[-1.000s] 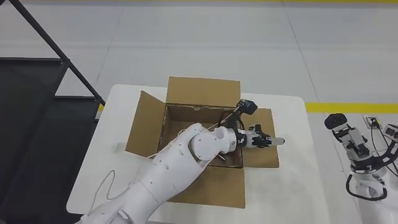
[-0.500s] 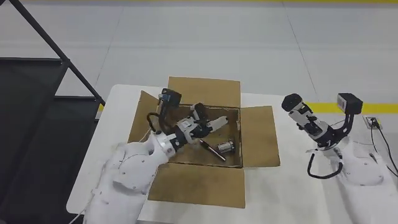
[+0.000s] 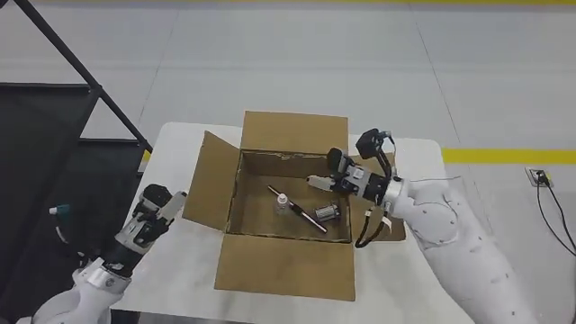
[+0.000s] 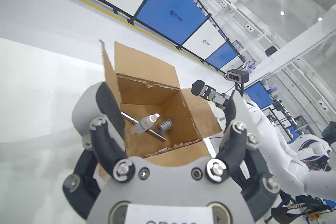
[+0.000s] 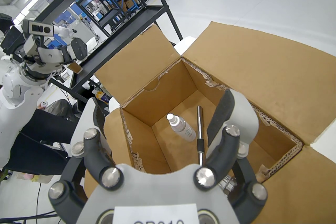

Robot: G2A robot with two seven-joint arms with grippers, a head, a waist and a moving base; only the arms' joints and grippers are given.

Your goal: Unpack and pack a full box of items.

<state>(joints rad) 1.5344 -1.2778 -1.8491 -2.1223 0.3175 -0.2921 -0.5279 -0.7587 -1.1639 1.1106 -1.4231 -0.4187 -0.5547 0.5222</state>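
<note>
An open cardboard box [image 3: 292, 130] stands mid-table with its flaps spread. Inside lie a metal rod [image 3: 297, 209], a small clear bottle [image 3: 283, 202] and a short metal cylinder [image 3: 327, 211]. My right gripper [image 3: 324, 171] hangs open and empty over the box's right rim. In the right wrist view the right gripper [image 5: 160, 117] frames the bottle [image 5: 181, 126] and rod [image 5: 199, 128] below. My left gripper [image 3: 166, 200] stands open and empty off the box's left side, near the table's left edge. The left gripper [image 4: 170, 107] looks into the box [image 4: 147, 64], at the bottle [image 4: 144, 124] and cylinder [image 4: 164, 126].
The white table [image 3: 405, 261] has bare room in front of and right of the box. A black metal rack [image 3: 54, 144] stands close on the left, beside the left arm. The box's right flap [image 3: 382, 198] lies flat under the right arm.
The left arm has pulled back out of the box to the table's left edge. The right arm has come in from the far right to the box's right rim.
</note>
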